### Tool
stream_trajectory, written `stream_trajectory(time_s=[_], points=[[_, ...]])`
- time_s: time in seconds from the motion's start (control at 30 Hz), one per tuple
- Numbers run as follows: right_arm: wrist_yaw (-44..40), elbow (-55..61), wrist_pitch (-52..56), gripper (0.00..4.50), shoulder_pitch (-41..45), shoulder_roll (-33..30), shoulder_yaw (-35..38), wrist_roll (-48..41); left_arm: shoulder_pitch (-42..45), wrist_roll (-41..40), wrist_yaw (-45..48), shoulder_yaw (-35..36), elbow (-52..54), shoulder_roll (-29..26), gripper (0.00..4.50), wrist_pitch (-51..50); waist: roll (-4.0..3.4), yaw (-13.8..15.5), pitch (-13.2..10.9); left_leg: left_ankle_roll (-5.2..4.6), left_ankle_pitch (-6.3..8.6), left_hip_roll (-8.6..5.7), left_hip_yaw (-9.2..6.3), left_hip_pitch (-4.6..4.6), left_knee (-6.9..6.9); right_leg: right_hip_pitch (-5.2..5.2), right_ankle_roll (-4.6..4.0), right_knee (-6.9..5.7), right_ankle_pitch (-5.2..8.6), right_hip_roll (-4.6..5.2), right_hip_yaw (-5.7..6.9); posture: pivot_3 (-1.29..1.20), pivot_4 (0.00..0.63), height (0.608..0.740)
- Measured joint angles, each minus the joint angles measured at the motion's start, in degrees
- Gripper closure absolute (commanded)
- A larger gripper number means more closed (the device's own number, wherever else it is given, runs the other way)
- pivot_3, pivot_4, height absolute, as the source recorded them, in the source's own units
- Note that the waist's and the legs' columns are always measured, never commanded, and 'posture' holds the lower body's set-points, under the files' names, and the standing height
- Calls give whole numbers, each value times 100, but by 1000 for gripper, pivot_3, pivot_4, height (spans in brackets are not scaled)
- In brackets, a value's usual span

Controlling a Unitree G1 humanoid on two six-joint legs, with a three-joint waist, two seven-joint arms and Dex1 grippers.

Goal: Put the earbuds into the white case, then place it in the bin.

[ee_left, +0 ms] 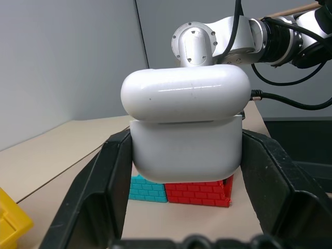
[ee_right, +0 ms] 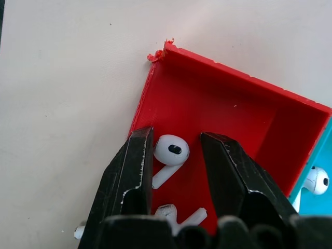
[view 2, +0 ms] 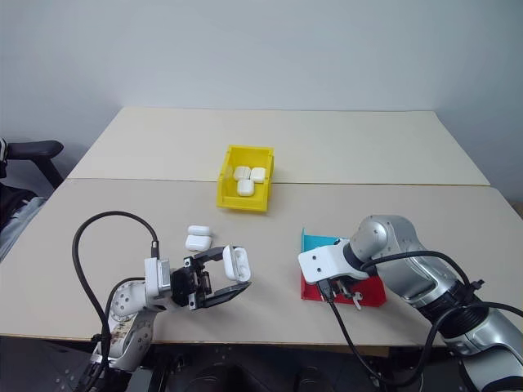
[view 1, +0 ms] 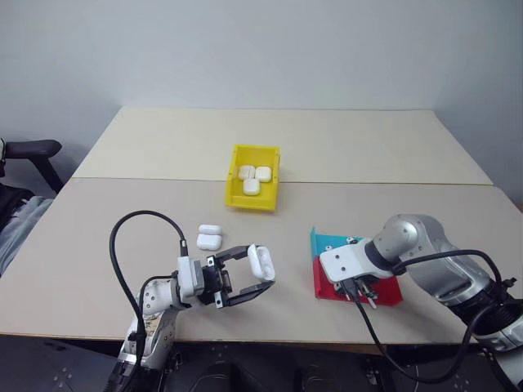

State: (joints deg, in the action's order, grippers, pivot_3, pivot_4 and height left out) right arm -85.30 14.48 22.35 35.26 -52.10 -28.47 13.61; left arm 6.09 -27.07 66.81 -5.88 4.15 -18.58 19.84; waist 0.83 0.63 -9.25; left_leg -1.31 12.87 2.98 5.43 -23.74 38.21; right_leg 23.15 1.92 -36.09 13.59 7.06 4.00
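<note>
Two black fingers of the right gripper [ee_right: 176, 171] stand spread around one earbud [ee_right: 170, 151] lying in the red tray [ee_right: 218, 109]. Advice: centre on the bud head, then close gently. Left gripper [view 1: 255, 276] pinches the white case [ee_left: 185, 124], lid ajar. Yellow bin [view 1: 235, 181] sits at 12 o'clock from it, on a beige table [view 1: 368, 147] before a plain grey wall.

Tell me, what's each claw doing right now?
Left gripper shut on a white case, lid ajar. Right gripper open, down in the red tray, fingers straddling an earbud, not yet gripped. Nothing in the way.
</note>
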Motion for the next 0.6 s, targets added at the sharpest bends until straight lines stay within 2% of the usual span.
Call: stream_trajectory(time_s=[0.6], points=[[-12,241,650,2695,-60,-72,0,34,19,0,-9,-86,0,3,1674,13,0,0,0,0,0,0,-2,0,0,0,0,0,0,0,0,0,150,740]])
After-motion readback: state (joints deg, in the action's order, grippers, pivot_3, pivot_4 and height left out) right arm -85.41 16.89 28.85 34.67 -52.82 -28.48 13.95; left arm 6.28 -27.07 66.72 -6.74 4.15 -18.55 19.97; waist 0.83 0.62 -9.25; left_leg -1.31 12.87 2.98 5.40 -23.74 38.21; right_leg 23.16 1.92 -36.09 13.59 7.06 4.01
